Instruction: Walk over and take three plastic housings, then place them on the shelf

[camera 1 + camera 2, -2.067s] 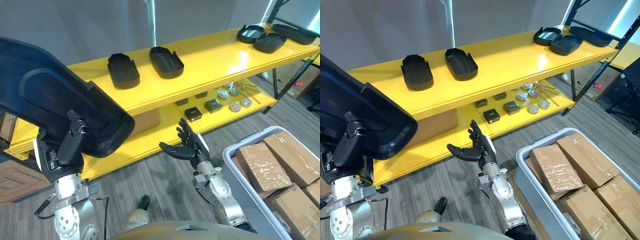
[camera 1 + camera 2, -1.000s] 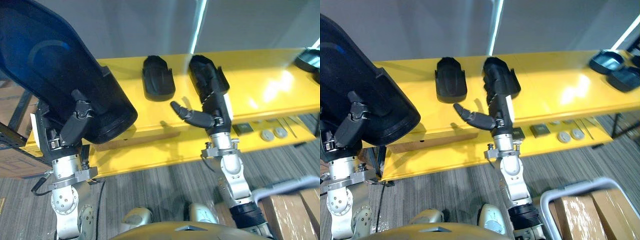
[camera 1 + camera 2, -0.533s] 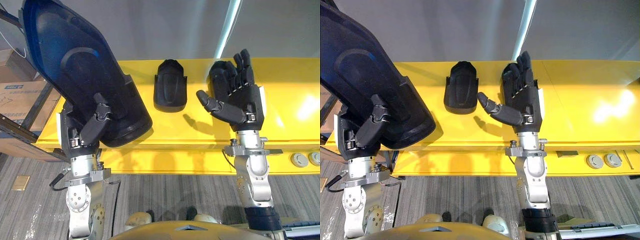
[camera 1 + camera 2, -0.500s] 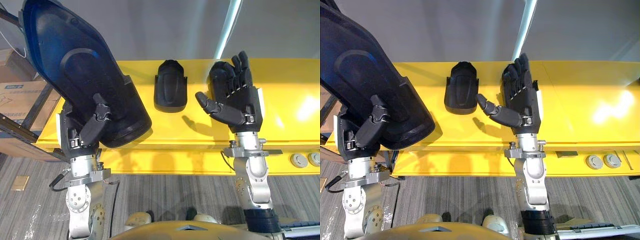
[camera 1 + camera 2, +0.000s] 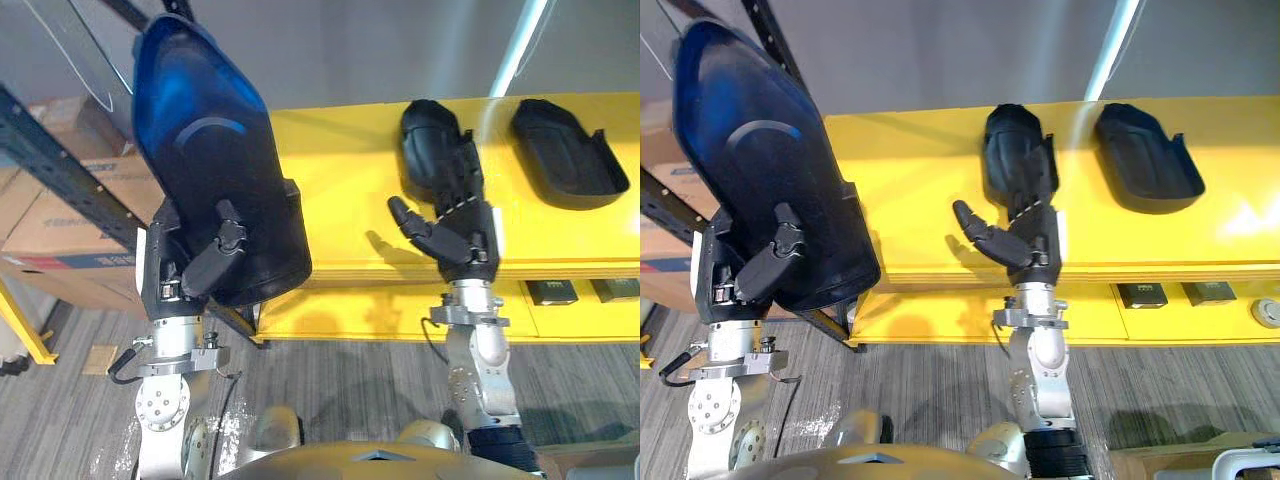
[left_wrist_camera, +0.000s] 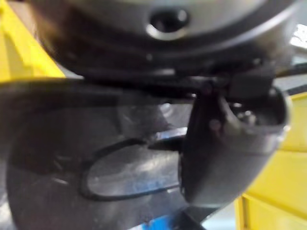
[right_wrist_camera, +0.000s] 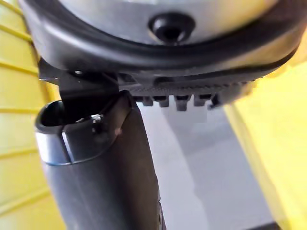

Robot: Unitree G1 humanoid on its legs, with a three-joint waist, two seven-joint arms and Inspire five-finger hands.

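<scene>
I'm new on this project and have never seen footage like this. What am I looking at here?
This is a humanoid robot facing a yellow shelf. The two wide pictures come from cameras in its head, looking down; the two close-ups come from cameras on its wrists. Its left robot hand grips a black plastic housing, held upright. Its right robot hand is open, raised in front of a second housing lying on the shelf. A third housing lies further right. Cardboard boxes stand to the left.
</scene>
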